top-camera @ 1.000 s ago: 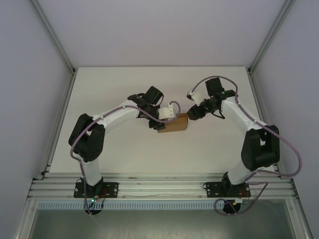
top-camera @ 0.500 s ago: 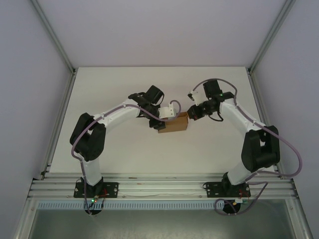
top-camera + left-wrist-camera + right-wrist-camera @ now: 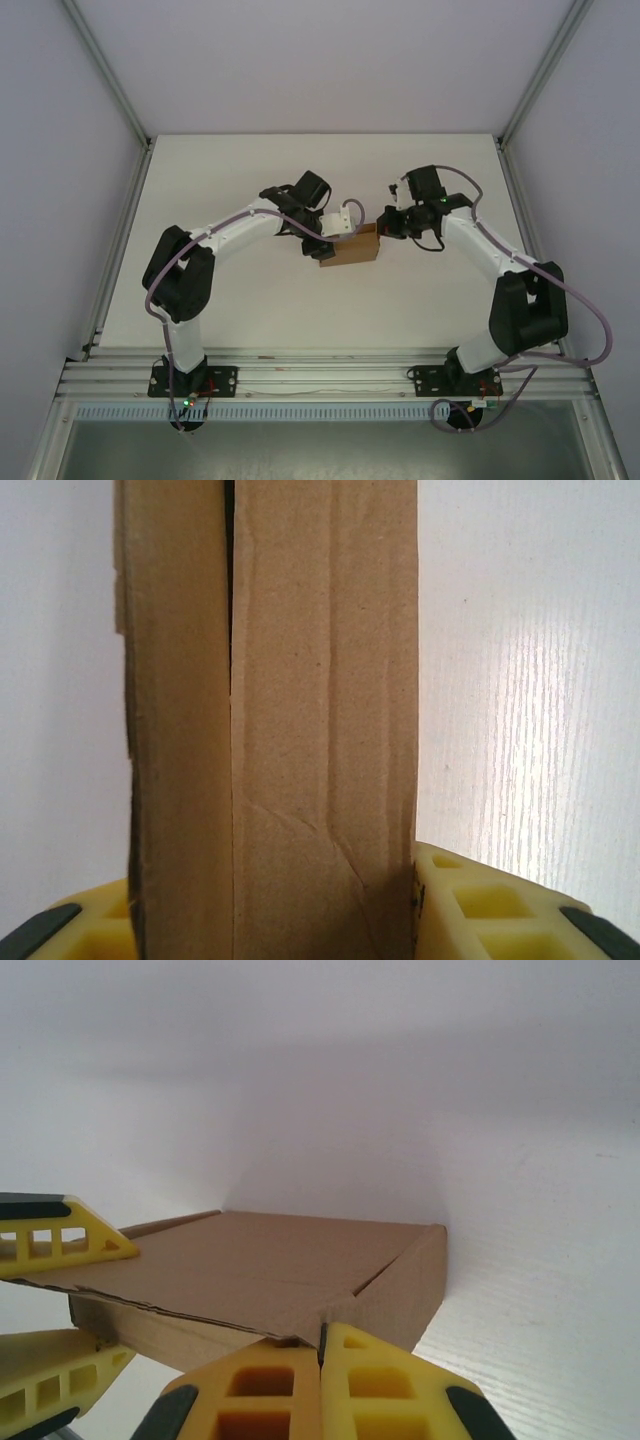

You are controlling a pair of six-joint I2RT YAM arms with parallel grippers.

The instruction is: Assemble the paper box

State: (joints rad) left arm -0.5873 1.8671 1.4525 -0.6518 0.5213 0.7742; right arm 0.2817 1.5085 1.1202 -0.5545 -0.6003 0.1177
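Paper box (image 3: pixel 320 680) sits clamped in the left gripper (image 3: pixel 272 905), its near edge just ahead of, maybe touching, the closed right gripper (image 3: pixel 320 1355); a hard push could buckle the cardboard or twist it loose.

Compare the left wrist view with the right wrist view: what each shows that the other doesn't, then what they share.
Left wrist: a dark gap between two panels of the box, with creases near the left gripper. Right wrist: the right gripper, shut, at the box's near edge, and the box's top face. Both: the box clamped by the left gripper, against the white table.
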